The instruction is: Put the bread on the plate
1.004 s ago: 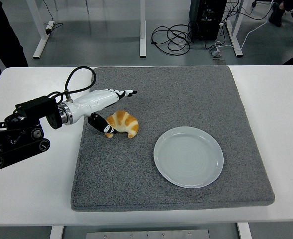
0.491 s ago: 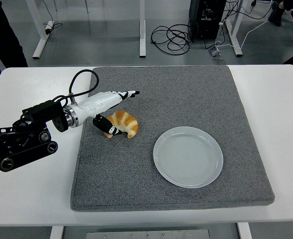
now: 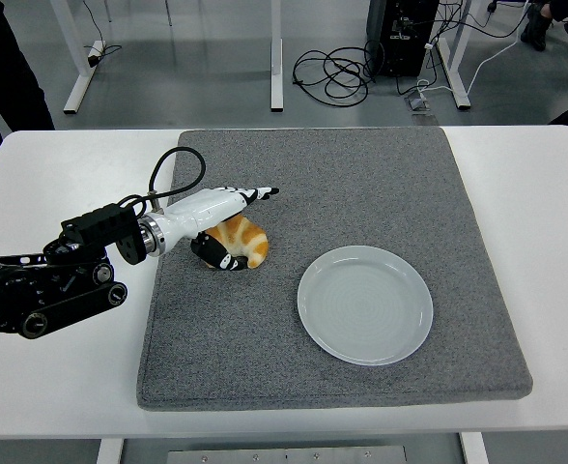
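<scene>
A golden croissant (image 3: 244, 241) lies on the grey mat (image 3: 361, 184), left of centre. A pale blue-grey plate (image 3: 365, 304) sits on the mat to its right, with nothing on it. My left hand (image 3: 228, 220) reaches in from the left and is over the croissant. Its white fingers (image 3: 250, 194) stretch out above the bread and the dark thumb (image 3: 213, 251) sits against the bread's near left side. The fingers are spread and not closed on the bread. The right arm is out of view.
The mat covers most of the white table (image 3: 33, 377). A black cable (image 3: 168, 169) loops up from my left wrist. Desk legs, cables and a person's dark clothing (image 3: 9, 58) show beyond the table's far edge.
My left arm has moved right, bringing the hand further over the croissant. The thumb has slid in closer beside the bread. The croissant and plate have not moved.
</scene>
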Available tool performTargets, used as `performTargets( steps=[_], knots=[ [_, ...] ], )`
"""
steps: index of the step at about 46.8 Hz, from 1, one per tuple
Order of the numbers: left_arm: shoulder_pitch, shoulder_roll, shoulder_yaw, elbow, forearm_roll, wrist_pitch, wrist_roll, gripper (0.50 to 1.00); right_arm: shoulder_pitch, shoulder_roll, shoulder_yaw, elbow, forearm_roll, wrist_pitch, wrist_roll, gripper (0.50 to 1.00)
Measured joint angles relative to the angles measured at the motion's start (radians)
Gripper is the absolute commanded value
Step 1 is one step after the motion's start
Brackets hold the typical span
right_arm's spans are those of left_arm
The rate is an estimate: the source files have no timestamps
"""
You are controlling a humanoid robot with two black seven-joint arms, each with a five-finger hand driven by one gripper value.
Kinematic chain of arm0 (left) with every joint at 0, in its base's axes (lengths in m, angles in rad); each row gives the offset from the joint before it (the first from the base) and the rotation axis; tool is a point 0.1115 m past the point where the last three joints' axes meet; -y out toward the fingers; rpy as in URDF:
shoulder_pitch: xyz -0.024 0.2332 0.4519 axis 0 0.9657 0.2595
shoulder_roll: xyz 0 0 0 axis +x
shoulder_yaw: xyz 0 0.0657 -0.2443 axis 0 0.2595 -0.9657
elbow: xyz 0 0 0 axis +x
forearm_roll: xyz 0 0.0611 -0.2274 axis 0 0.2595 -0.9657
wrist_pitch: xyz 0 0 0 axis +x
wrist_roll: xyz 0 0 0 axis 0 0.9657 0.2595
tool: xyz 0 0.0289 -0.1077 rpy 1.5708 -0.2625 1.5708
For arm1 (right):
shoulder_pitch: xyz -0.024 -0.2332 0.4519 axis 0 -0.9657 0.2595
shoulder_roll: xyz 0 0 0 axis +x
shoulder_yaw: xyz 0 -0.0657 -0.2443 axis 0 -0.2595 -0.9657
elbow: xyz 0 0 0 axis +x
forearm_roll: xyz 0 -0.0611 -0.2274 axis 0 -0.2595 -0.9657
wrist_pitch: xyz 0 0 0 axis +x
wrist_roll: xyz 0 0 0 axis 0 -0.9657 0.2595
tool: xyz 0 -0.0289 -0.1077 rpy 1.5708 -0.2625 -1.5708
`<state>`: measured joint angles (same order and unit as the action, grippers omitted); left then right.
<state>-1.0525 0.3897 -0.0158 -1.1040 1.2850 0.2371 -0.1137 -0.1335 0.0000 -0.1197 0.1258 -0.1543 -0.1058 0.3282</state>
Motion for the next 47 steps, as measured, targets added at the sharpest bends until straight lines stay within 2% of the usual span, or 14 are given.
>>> performTargets(
  steps=[18, 26, 28, 30, 32, 33, 35, 36, 37, 47],
  knots=[
    [-0.003, -0.017, 0.013, 0.05, 0.003, 0.028, -0.001, 0.975, 0.0, 0.0, 0.0, 0.0, 0.0, 0.0, 0.0, 1.0],
    [-0.002, -0.031, 0.013, 0.061, 0.002, 0.028, -0.001, 0.957, 0.0, 0.0, 0.0, 0.0, 0.0, 0.0, 0.0, 1.0],
    [-0.001, -0.032, 0.013, 0.061, 0.002, 0.028, -0.001, 0.913, 0.0, 0.0, 0.0, 0.0, 0.0, 0.0, 0.0, 1.0],
    [0.0, -0.034, 0.013, 0.061, 0.002, 0.028, -0.001, 0.842, 0.0, 0.0, 0.0, 0.0, 0.0, 0.0, 0.0, 1.0],
    [0.001, -0.034, 0.014, 0.061, 0.002, 0.029, -0.001, 0.708, 0.0, 0.0, 0.0, 0.0, 0.0, 0.0, 0.0, 1.0],
    [0.002, -0.034, 0.017, 0.061, 0.002, 0.03, -0.001, 0.656, 0.0, 0.0, 0.0, 0.0, 0.0, 0.0, 0.0, 1.0],
    [0.004, -0.037, 0.024, 0.061, 0.002, 0.035, -0.001, 0.591, 0.0, 0.0, 0.0, 0.0, 0.0, 0.0, 0.0, 1.0],
    [0.004, -0.041, 0.029, 0.061, 0.002, 0.039, -0.001, 0.524, 0.0, 0.0, 0.0, 0.0, 0.0, 0.0, 0.0, 1.0],
    [0.005, -0.043, 0.032, 0.061, 0.001, 0.04, -0.001, 0.5, 0.0, 0.0, 0.0, 0.0, 0.0, 0.0, 0.0, 1.0],
    [-0.005, -0.046, 0.037, 0.061, -0.016, 0.042, 0.0, 0.5, 0.0, 0.0, 0.0, 0.0, 0.0, 0.0, 0.0, 1.0]
  ],
)
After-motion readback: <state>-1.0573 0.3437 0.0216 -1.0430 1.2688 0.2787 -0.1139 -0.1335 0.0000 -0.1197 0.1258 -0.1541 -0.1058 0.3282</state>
